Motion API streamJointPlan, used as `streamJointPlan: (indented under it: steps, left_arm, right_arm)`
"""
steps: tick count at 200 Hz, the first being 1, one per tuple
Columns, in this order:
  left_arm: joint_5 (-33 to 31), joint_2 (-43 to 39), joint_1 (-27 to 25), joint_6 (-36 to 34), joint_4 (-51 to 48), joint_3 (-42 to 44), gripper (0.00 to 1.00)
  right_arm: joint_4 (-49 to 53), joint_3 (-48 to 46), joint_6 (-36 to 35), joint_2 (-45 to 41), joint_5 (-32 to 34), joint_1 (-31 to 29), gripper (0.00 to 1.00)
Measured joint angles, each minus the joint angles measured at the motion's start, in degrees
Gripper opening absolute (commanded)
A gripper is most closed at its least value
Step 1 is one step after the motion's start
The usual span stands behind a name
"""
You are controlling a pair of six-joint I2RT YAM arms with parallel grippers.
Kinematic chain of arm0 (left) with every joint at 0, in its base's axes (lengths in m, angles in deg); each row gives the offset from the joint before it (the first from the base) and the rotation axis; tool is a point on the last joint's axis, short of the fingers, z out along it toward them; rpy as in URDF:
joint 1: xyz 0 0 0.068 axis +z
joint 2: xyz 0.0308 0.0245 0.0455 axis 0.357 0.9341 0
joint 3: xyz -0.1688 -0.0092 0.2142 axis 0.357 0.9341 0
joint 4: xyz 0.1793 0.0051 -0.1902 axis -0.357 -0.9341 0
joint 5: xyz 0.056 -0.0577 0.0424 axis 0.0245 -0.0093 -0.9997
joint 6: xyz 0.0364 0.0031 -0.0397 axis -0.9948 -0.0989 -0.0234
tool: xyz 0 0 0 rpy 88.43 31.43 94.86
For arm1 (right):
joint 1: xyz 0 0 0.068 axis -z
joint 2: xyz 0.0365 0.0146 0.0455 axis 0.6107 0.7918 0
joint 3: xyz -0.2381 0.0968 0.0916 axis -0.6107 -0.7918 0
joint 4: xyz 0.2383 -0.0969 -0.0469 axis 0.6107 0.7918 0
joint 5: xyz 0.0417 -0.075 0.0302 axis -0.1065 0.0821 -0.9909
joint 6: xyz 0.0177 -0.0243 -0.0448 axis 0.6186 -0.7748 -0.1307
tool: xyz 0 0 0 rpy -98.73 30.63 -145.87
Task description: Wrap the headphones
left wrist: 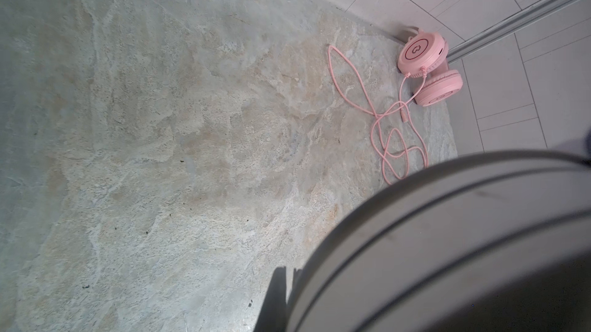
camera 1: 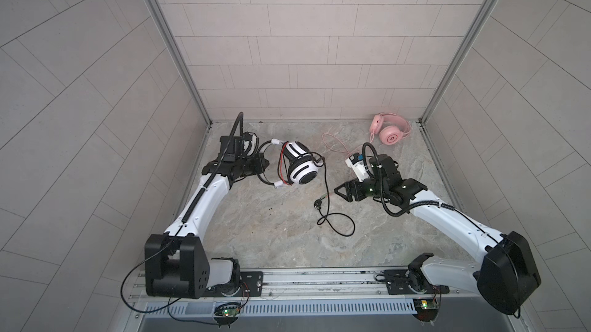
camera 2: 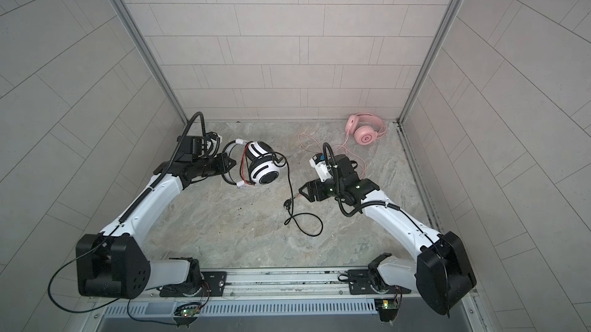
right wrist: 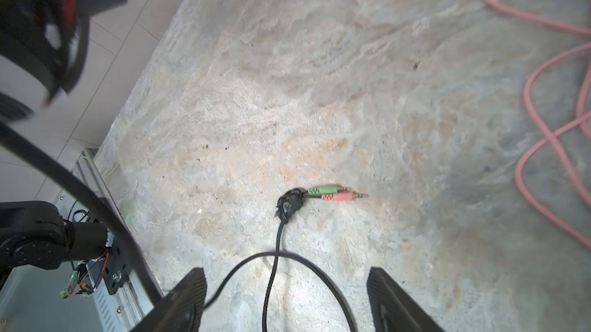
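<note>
Pinching the black headband point(camera 1: 265, 181) of the white headphones point(camera 1: 303, 172) with the left hand point(camera 1: 264, 163), pressed together on that band, as seen in both top views. Could not tell whether the ear cups rested on the stone-patterned surface point(camera 1: 256, 234). Saw the black cord point(camera 1: 326, 186) run from the white headphones across the surface, curl into a loop well away from them, and end in green and pink plugs point(right wrist: 332, 193) lying flat. Held the right hand point(right wrist: 287, 298) spread wide, apart from the white headphones, low over that cord, with a stretch of it lying between the fingers point(right wrist: 187, 298), not pinched. Saw the pink headphones point(camera 1: 392, 136) well apart from the white headphones, by the back wall point(camera 1: 319, 90), with the thin pink cord point(right wrist: 550, 134) strewn loose between the two sets.
</note>
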Motion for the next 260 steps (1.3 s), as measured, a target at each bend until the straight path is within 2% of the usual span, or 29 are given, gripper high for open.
streamJointPlan:
  steps: [60,129,148,166,198,226,260]
  left_arm:
    - [1.01,0.09,0.87,1.31,1.07,0.17,0.00]
    - [0.33,0.09,1.11,1.31,1.07,0.35,0.00]
    - [0.33,0.09,1.11,1.31,1.07,0.35,0.00]
    - [0.35,0.09,1.11,1.33,1.07,0.35,0.00]
    - [0.37,0.09,1.11,1.68,1.07,0.37,0.00]
    - [0.44,0.09,1.11,2.03,1.07,0.37,0.00]
    - [0.83,0.42,1.11,2.43,1.22,0.63,0.00]
  right_arm:
    - [-9.60,-7.34,7.02,-2.21,-2.01,-4.20,0.81]
    - [-16.79,-8.81,12.59,0.26,-0.94,-11.58,0.76]
    - [-18.45,-8.35,13.31,2.69,0.26,-13.75,0.63]
    - [-19.21,-7.10,13.57,5.29,1.11,-15.37,0.38]
    - [-14.84,-3.52,11.50,6.47,5.77,-16.63,0.10]
    - [-8.04,0.22,6.58,3.10,11.93,-16.90,0.00]
    - [2.82,7.45,-0.46,-3.48,19.41,-15.10,0.00]
